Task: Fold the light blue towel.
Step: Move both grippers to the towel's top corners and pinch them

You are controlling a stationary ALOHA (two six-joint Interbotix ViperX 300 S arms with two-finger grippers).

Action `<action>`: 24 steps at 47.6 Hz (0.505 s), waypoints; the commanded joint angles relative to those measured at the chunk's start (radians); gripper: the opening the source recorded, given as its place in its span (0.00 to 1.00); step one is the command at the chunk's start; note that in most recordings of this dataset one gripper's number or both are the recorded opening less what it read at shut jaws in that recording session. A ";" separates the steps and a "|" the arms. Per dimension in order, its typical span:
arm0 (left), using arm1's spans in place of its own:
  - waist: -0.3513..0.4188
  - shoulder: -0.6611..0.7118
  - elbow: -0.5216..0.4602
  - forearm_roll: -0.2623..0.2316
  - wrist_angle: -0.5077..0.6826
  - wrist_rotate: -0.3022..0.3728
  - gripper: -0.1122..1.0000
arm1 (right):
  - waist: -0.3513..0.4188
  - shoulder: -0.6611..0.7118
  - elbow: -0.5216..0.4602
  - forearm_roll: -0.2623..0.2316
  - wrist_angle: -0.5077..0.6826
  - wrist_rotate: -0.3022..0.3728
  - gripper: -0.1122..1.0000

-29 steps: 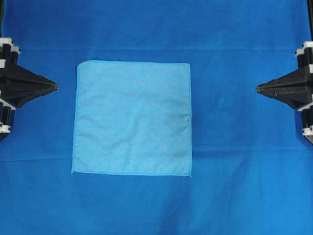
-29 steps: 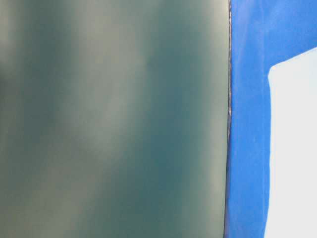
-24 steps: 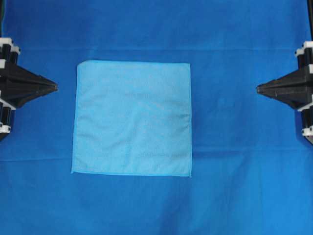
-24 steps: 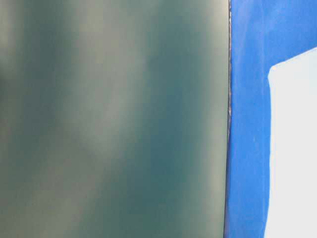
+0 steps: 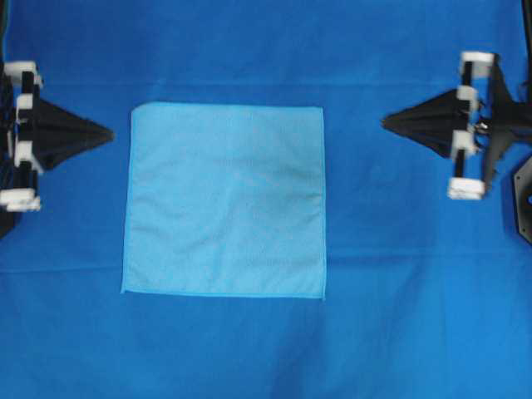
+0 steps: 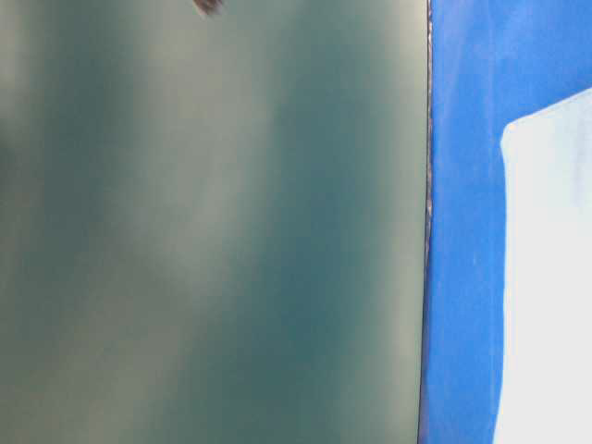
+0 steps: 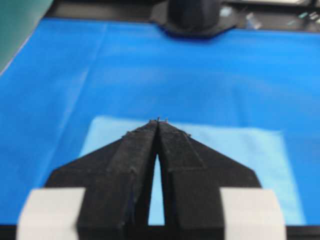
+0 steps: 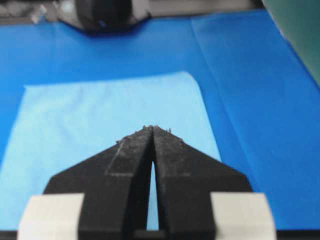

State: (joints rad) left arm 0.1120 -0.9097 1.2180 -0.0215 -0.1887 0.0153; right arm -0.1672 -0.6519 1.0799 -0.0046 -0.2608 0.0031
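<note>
One light blue towel (image 5: 224, 199) lies flat between two grippers. The left gripper (image 5: 110, 133) and right gripper (image 5: 385, 123) are both pinched closed, empty, clear of its edges.

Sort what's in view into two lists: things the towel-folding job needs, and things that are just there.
Part of the job:
- light blue towel, lying flat and unfolded
- left gripper, shut, off the towel's left edge
- right gripper, shut, off its right edge

Just there:
- deep blue background cloth under everything
- blurred grey-green panel filling the table-level view
</note>
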 commanded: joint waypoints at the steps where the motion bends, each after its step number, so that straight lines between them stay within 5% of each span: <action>1: 0.049 0.031 -0.006 -0.002 -0.006 -0.002 0.11 | -0.043 0.067 -0.057 -0.002 0.000 0.002 0.11; 3: 0.083 0.049 -0.003 -0.002 -0.008 -0.002 0.15 | -0.063 0.109 -0.072 0.000 0.006 0.000 0.14; 6: 0.133 0.086 0.005 -0.002 -0.008 -0.002 0.28 | -0.100 0.187 -0.101 -0.002 0.029 -0.002 0.31; 13: 0.225 0.179 0.017 -0.002 -0.020 -0.005 0.67 | -0.147 0.356 -0.187 -0.008 0.110 -0.006 0.66; 17: 0.264 0.256 0.023 -0.002 -0.051 -0.003 0.83 | -0.160 0.437 -0.230 -0.020 0.133 -0.006 0.64; 24: 0.301 0.393 0.023 -0.002 -0.117 0.000 0.82 | -0.187 0.578 -0.290 -0.023 0.146 -0.008 0.62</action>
State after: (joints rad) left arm 0.3942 -0.5768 1.2517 -0.0215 -0.2638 0.0138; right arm -0.3405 -0.1166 0.8299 -0.0245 -0.1150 -0.0046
